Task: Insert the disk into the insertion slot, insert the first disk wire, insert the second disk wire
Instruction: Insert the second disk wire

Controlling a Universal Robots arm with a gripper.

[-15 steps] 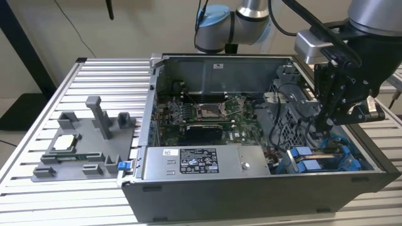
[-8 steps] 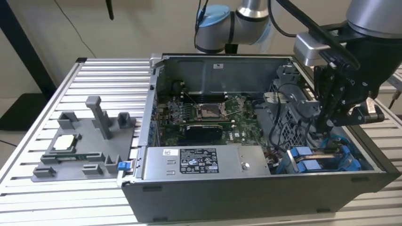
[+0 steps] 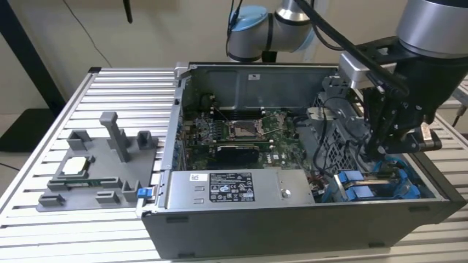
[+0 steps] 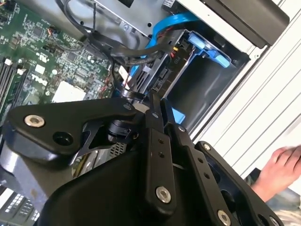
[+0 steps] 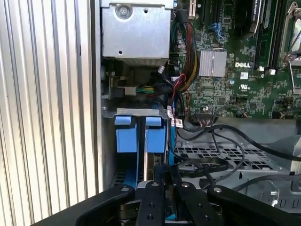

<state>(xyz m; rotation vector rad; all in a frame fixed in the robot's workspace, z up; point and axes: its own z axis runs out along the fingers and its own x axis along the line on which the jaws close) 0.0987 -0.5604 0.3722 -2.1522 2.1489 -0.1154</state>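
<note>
Tool (image 4: pixel 156 106) closed on black wire connector (image 4: pixel 141 82) at insertion slot (image 5: pixel 141 136); misaligned push risks bent pins; loose cables (image 5: pixel 221 141) beside slot may snag.

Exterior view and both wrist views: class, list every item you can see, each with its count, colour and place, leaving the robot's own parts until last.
Computer case: one, dark grey, open on the slatted table.
Slatted table: one, silver, under everything.
Motherboard: one, green, on the case floor.
Grey box with white sticker: one, at the case's front edge.
Insertion slot: one, grey metal with blue clips, at the exterior view's right of the case, directly below the gripper.
Perforated cage: one, grey, beside the slot.
Fixture tray: one, grey, at the exterior view's left of the case.
Hand: one, beyond the case.
Robot arm: one, silver and black.
Gripper: one, black, fingers together at the cables.
</note>
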